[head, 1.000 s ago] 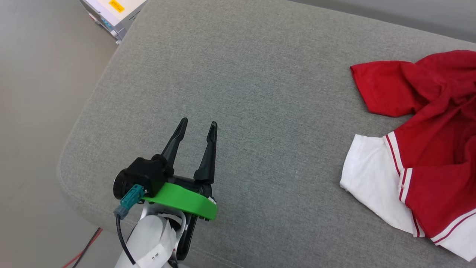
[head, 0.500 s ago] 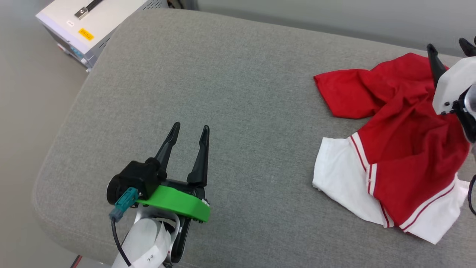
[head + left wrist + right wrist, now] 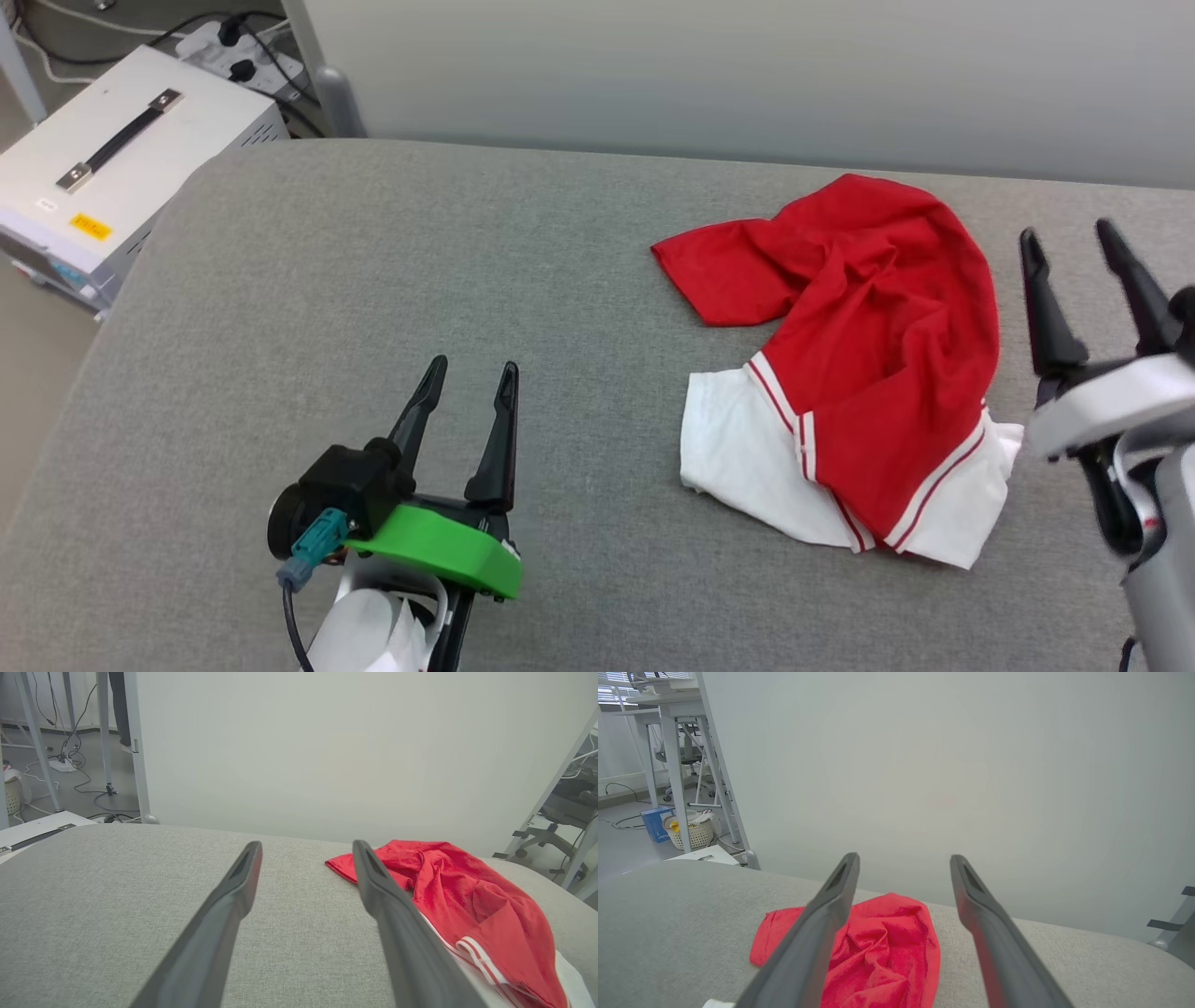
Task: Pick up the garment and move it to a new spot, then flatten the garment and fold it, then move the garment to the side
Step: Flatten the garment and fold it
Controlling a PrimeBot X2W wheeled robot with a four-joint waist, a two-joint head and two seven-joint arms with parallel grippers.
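Our head view having tilted upward, the crumpled red-and-white jersey T-shirt [image 3: 878, 373] lies on the grey fabric cushion [image 3: 373, 280] between left gripper [image 3: 472, 367] and right gripper [image 3: 1067, 231] (jaws apart, empty); we judge it limp, light, best pinched at raised folds.

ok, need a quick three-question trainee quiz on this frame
1. True or false: the left tool grips the crumpled red T-shirt with white sleeves.
2. Which is nearer the shirt? A) the left tool B) the right tool
3. Short answer: what colour is the handle on the white metal box beside the grey fabric pad?
Key: 1 false, both tools are open and empty; 2 B; 3 black.
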